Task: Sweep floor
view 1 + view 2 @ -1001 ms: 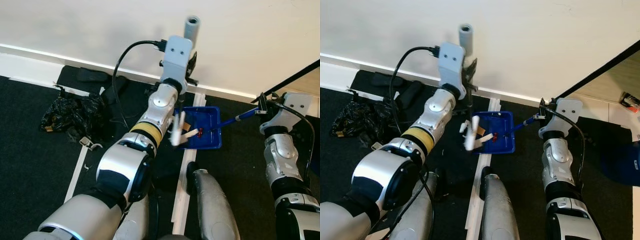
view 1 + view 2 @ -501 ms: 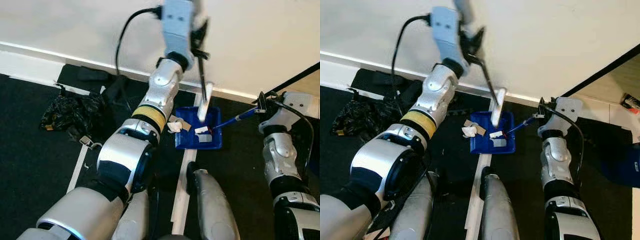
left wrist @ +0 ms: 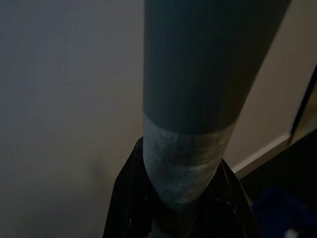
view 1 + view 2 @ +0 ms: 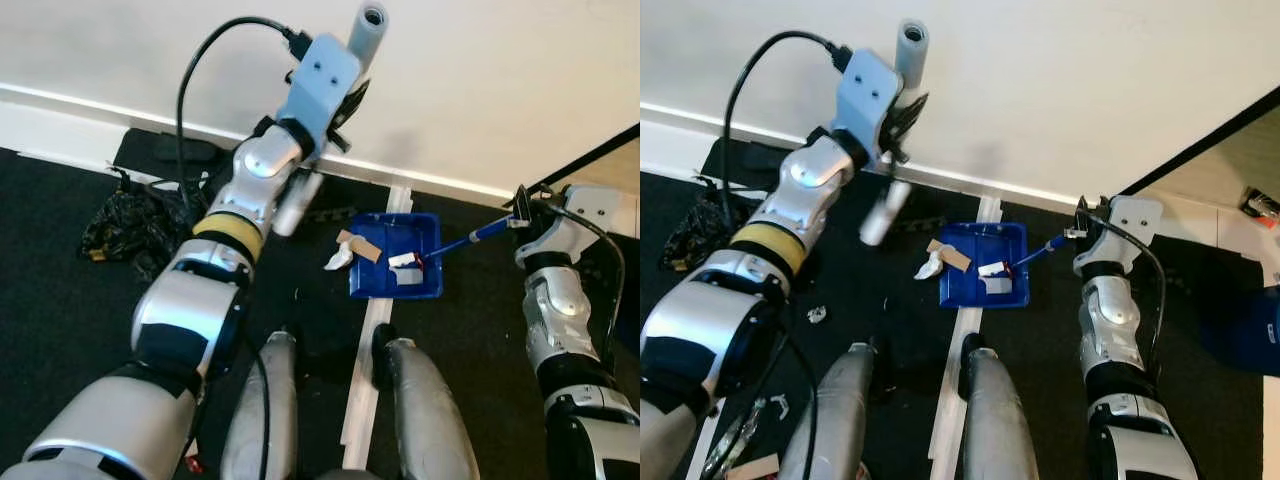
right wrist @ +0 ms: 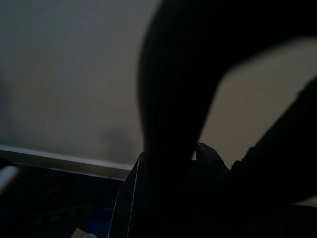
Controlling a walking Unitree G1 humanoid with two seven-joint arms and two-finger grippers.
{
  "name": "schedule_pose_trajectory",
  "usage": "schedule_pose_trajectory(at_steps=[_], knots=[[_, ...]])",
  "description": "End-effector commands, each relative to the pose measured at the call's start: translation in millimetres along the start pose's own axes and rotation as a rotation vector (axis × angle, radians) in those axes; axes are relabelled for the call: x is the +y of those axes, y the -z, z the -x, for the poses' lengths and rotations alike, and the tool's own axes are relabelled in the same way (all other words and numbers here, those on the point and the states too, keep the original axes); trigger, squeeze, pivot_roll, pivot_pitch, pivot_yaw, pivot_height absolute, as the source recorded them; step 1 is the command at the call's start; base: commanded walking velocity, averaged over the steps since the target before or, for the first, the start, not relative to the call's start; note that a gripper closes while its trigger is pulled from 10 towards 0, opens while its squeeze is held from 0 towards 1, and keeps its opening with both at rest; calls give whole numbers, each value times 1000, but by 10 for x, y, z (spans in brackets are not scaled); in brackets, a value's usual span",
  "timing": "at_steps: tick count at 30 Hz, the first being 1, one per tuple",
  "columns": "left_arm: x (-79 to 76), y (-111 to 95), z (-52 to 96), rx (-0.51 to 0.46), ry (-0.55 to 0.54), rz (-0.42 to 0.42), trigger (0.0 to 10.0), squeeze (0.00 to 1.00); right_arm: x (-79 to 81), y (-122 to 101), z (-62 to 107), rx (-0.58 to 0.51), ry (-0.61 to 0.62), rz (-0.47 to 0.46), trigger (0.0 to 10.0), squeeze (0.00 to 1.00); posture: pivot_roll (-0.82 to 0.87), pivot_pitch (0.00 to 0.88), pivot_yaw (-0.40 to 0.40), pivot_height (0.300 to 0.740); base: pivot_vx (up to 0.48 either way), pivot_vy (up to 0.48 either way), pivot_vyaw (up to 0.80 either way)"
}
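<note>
Black floor ran up to a white wall with a white baseboard. The left gripper was raised near the wall, fingers clamped around the grey broom handle; the handle was a hollow grey tube with a paler taped band where the fingers gripped it. The broom's pale lower end hung blurred above the floor, left of the dustpan. The blue dustpan lay flat on the floor by a white floor strip, square-sided, with white and red scraps inside. Its blue handle slanted up to the right gripper, which gripped its end. A tan cardboard scrap and white crumpled paper lay just at the dustpan's left edge. A black plastic bag lay far left.
</note>
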State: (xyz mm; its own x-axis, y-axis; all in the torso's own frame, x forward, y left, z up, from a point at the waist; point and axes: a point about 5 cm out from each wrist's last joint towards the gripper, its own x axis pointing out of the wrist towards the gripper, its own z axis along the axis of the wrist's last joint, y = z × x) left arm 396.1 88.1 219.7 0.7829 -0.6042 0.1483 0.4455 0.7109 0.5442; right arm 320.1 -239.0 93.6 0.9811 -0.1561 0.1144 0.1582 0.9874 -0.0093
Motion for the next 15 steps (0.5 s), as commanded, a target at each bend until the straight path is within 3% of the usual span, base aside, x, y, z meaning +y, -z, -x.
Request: schedule_pose_trajectory(at_steps=[1, 3, 6, 7, 9, 10, 11, 15], knots=[[-188, 83, 31, 1, 49, -50, 10000, 0, -55, 561, 375, 284, 33, -8, 10000, 0, -6, 458, -2, 740, 0, 0, 0], [-230, 118, 46, 11, 59, -66, 10000, 0, -58, 561, 377, 284, 33, -8, 10000, 0, -6, 458, -2, 740, 0, 0, 0], [-451, 283, 105, 71, 113, -56, 10000, 0, -62, 573, 399, 286, 34, -6, 10000, 0, -13, 463, 0, 740, 0, 0, 0], [-451, 283, 105, 71, 113, -56, 10000, 0, -62, 573, 399, 286, 34, -6, 10000, 0, -13, 463, 0, 740, 0, 0, 0], [-645, 377, 150, 95, 147, -43, 10000, 0, -70, 584, 424, 286, 35, -3, 10000, 0, -17, 467, 2, 740, 0, 0, 0], [-645, 377, 150, 95, 147, -43, 10000, 0, -70, 584, 424, 286, 35, -3, 10000, 0, -17, 467, 2, 740, 0, 0, 0], [-792, 449, 183, 123, 161, -22, 10000, 0, -73, 591, 444, 286, 35, 1, 10000, 0, -25, 471, 4, 740, 0, 0, 0], [-973, 507, 191, 164, 118, 55, 10000, 0, -80, 601, 473, 286, 36, 5, 10000, 0, -32, 472, 7, 740, 0, 0, 0]])
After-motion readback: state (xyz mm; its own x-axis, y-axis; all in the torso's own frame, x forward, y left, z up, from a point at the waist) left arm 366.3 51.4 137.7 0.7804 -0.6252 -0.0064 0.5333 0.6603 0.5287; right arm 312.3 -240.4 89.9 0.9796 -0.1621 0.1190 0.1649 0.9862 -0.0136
